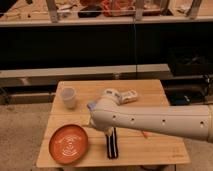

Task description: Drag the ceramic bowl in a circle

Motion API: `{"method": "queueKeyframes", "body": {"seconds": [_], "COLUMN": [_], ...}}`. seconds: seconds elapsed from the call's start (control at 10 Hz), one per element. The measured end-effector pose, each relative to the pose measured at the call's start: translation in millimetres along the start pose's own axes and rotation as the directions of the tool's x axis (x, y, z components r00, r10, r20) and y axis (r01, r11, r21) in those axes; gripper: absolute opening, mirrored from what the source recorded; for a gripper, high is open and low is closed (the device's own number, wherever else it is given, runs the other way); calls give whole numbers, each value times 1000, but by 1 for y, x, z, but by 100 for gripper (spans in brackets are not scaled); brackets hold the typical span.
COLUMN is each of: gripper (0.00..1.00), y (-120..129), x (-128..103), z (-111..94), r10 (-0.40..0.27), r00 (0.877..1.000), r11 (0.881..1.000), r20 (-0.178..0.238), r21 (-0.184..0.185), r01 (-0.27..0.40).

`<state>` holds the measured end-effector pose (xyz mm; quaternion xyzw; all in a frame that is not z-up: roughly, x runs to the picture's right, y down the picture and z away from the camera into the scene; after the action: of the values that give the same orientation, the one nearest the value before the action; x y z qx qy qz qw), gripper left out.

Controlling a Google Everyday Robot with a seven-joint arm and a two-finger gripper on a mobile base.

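Find bowl at near corner of table, camera-left side, lying flat, well apart from white cup behind it. Note hand just beside bowl's rim, toward table middle, pointing down, spread wide, holding nothing. Judging from that: no contact yet, so step in hand = reach bowl & get purchase. Shift sideways over nearest rim, then lower w/ one finger inside and one outside, or press onto inner face of dish. Keep downward push light; expect easy sliding, also tipping if rim loaded hard. Trace circle toward table centre, w/ little room btwn bowl & edges. Stay clear of cup and of white object farther back.
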<state>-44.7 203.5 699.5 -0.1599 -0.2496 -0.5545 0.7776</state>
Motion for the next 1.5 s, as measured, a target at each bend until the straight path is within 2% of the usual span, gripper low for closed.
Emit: {"method": "queueKeyframes", "body": {"seconds": [0.6, 1.3, 1.5], "gripper": [80, 80, 80], "y": [0, 0, 1], "x": [-5, -9, -8], "z": [23, 58, 66], "r10": [-95, -203, -216], "r00": [994, 973, 969], "r11": [995, 979, 976], "r20": [54, 111, 123], "r21": [19, 58, 67], "r01": [94, 197, 209]}}
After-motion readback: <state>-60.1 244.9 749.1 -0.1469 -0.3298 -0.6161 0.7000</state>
